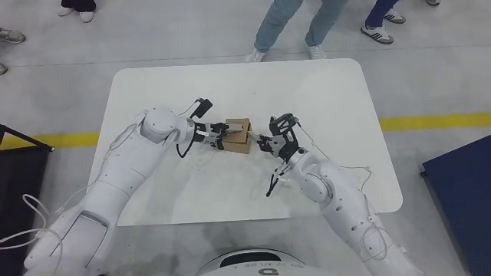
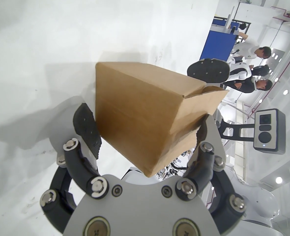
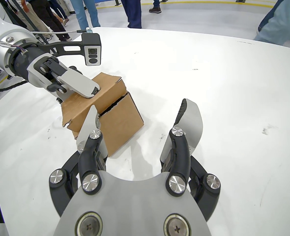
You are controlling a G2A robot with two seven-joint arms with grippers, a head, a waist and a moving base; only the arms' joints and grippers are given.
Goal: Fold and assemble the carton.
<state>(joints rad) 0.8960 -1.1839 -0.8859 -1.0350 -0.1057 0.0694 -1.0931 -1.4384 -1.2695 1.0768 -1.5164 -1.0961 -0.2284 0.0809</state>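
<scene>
A small brown cardboard carton point(image 1: 238, 135) sits mid-table, its top flaps partly folded with a gap between them point(image 3: 115, 104). My left gripper point(image 1: 222, 133) comes in from the left and is wide open around the carton point(image 2: 140, 114), with one finger on the top panel point(image 3: 86, 88) and a pad point(image 2: 86, 126) against its other side. On the opposite side of the carton my right gripper point(image 3: 140, 116) stands open. One of its fingers point(image 3: 92, 121) touches the near top edge and the other point(image 3: 189, 116) is over bare table. Its dark pad point(image 2: 207, 71) shows beyond the carton.
The white table point(image 1: 330, 100) has rounded corners and bare surface all round the carton. Several people's legs point(image 1: 295, 15) stand just past its far edge. A blue panel point(image 1: 460, 199) stands on the floor at the right.
</scene>
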